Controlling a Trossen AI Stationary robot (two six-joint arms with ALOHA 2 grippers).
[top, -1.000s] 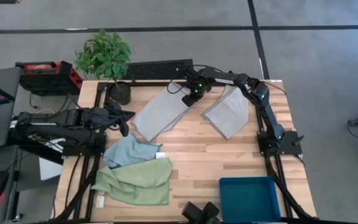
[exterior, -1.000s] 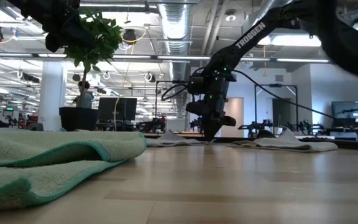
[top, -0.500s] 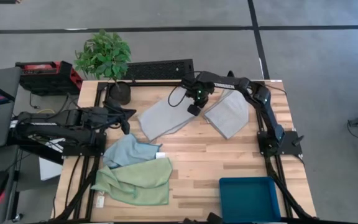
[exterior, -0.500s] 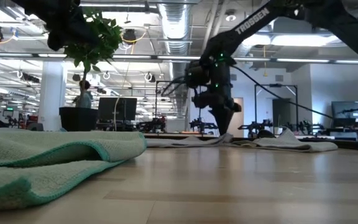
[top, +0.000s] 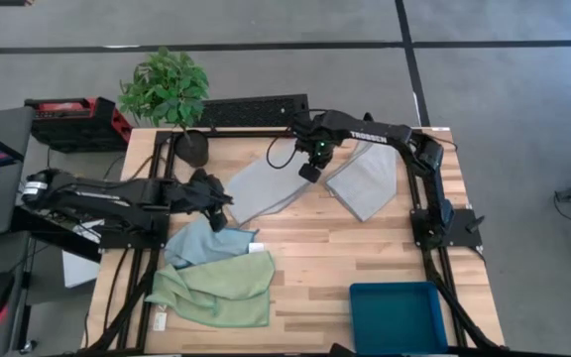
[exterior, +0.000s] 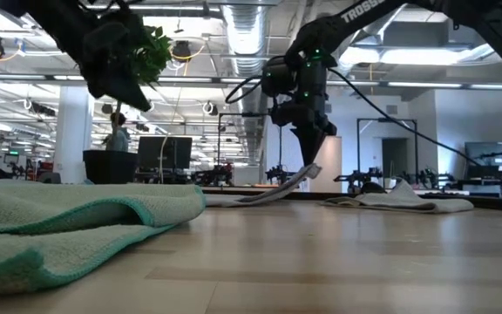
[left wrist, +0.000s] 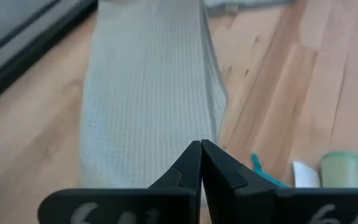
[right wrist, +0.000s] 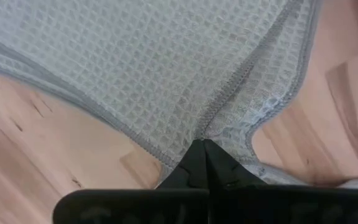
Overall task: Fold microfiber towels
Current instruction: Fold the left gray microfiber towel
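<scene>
A light grey towel [top: 261, 185] lies at the table's middle back. My right gripper [top: 309, 171] is shut on its right end and holds that end up; the rest lies on the wood [exterior: 249, 200]. My left gripper [top: 216, 213] is shut and empty, raised over the towel's left near end, which shows below it in the left wrist view [left wrist: 148, 93]. A second grey towel [top: 363, 178] lies flat to the right. A light blue towel [top: 201, 241] and a pale green towel [top: 216, 288] lie bunched at the near left. My right gripper pinches the grey towel's right end [right wrist: 213, 124] between its two fingers, where two stitched hems run together. The fingers point down from above. That end is lifted clear and the cloth slopes down slack from the fingers [exterior: 308, 170] to the table.
A potted plant [top: 167, 89] stands at the far left corner. A dark teal bin [top: 398, 315] sits at the near right. Bare wood [top: 335, 248] lies between the towels and the bin.
My right gripper has drawn the grey towel's right end a little toward the near edge, then risen, lifting that end off the wood while the left part stays down. My left gripper has reached toward the table's right, up to the towel's left near end.
</scene>
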